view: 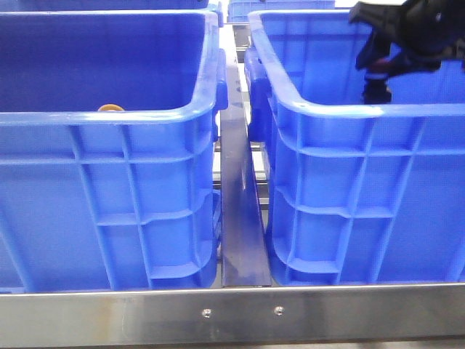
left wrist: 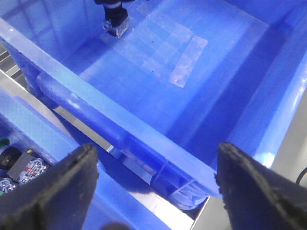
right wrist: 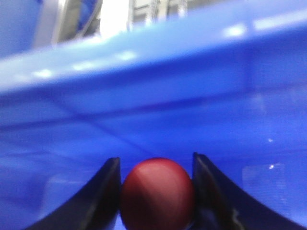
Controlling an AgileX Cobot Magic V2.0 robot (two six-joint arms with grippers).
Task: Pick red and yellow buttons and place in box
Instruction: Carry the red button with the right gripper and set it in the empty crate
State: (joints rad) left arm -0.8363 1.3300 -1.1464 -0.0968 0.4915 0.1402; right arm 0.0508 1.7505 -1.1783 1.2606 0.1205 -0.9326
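Observation:
The dark red button [right wrist: 156, 194] sits between the two black fingers of my right gripper [right wrist: 156, 162], which is shut on its domed cap. In the front view that gripper [view: 378, 81] hangs inside the right blue box [view: 341, 109], below its rim and toward the back. A yellow-orange button cap [view: 110, 107] peeks over the front rim of the left blue crate [view: 109, 120]. My left gripper [left wrist: 156, 149] is open and holds nothing, above the gap between the two crates. It does not show in the front view.
A metal divider [view: 240, 203] runs between the crates and a steel rail [view: 232, 313] crosses the front. Small dark parts [left wrist: 21, 163] lie in the left crate. Clear tape patches [left wrist: 168, 52] mark the box floor. More blue crates stand behind.

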